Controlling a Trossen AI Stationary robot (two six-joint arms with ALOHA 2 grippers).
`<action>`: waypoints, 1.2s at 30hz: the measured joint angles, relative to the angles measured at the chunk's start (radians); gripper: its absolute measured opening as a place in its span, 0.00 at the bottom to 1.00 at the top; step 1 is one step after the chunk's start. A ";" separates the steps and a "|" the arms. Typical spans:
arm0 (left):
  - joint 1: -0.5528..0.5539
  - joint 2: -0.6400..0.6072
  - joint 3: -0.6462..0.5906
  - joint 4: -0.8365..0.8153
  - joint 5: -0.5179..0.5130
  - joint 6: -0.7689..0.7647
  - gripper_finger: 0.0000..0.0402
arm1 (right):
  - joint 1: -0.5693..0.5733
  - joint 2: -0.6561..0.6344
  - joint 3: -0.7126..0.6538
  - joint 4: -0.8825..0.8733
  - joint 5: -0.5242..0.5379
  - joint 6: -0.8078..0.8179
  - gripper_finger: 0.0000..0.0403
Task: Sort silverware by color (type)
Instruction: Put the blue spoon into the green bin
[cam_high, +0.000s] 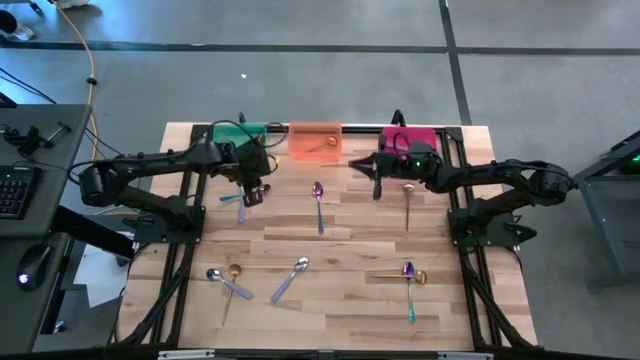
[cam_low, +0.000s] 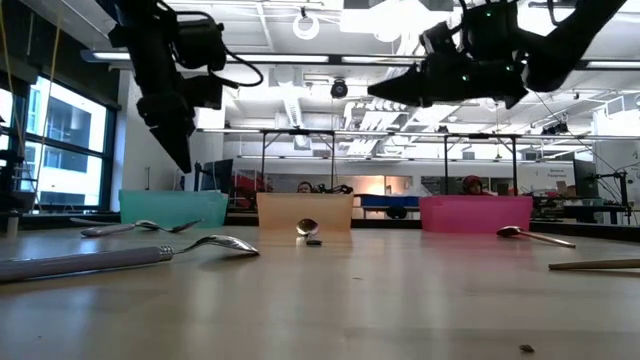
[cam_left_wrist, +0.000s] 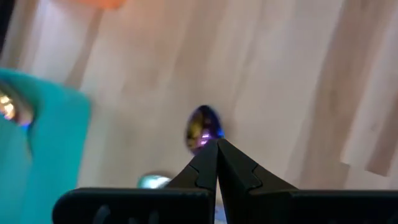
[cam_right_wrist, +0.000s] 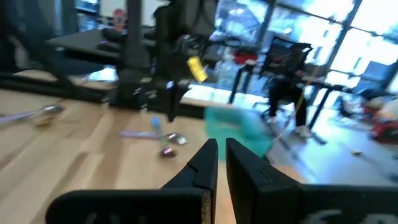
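Note:
My left gripper (cam_high: 252, 193) hangs above the table in front of the green bin (cam_high: 240, 134), shut and empty. Two utensils (cam_high: 236, 203) lie flat on the wood just beneath it. My right gripper (cam_high: 377, 180) is raised in front of the pink bin (cam_high: 410, 138), shut and empty (cam_right_wrist: 222, 148). A gold spoon (cam_high: 322, 146) lies inside the orange bin (cam_high: 315, 138). Other silverware lies flat on the table: an iridescent spoon (cam_high: 318, 203), a gold one (cam_high: 408, 202), and others near the front edge. My left gripper is above an iridescent spoon, pointing down. The bowl (cam_left_wrist: 204, 127) is well below the fingertips (cam_left_wrist: 231, 160). The fingers hide the handle. The spoon lies on the table.
A silver and a gold utensil (cam_high: 226, 281), a silver spoon (cam_high: 290, 280) and a crossed iridescent and gold pair (cam_high: 409, 276) lie near the front edge. The three bins stand along the far edge. Bare wood shows in the middle (cam_high: 360, 240).

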 joint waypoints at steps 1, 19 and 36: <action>0.015 0.000 0.000 0.000 0.000 0.001 0.00 | -0.013 0.000 0.010 0.000 0.000 -0.005 0.04; 0.084 0.018 0.000 -0.102 0.123 0.003 0.22 | -0.244 0.000 0.029 -0.044 0.003 0.049 0.04; 0.056 0.192 -0.076 0.022 0.045 -0.031 0.28 | -0.230 0.000 0.029 -0.093 0.000 0.026 0.04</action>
